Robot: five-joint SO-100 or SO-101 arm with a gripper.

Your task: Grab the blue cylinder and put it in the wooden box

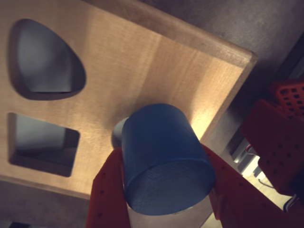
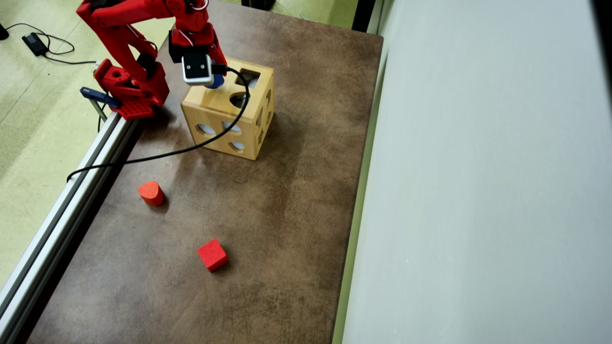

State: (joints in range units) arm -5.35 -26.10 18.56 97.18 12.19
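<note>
In the overhead view, an aluminium rail [image 2: 62, 210] runs along the desk's left edge, and the red arm's base [image 2: 131, 93] sits on it near the far left corner. A black cable [image 2: 158, 154] loops from the rail across the desk [image 2: 287, 200] and up to the white wrist camera [image 2: 197, 68]. Toward the left edge, about midway down, stands a rounded red-orange block [image 2: 151, 193]. Nearer the front edge, a little further right, lies a red cube [image 2: 212, 254], well apart from everything else.

The box [image 2: 217, 112] stands close to the far left corner, just beside the arm's base, its top face showing a square hole and a rounded one. The arm reaches over that top face.

In the wrist view, the gripper [image 1: 166, 185] is closed on the cylinder [image 1: 164, 152]: red fingers [image 1: 111, 190] press it from the left and the right. The cylinder hangs above the box's top [image 1: 142, 71], covering most of a round hole; only the hole's left edge peeks out. A rounded hole and a square one lie to its left. In the overhead view only a sliver of the cylinder [image 2: 216, 82] shows under the camera.
</note>
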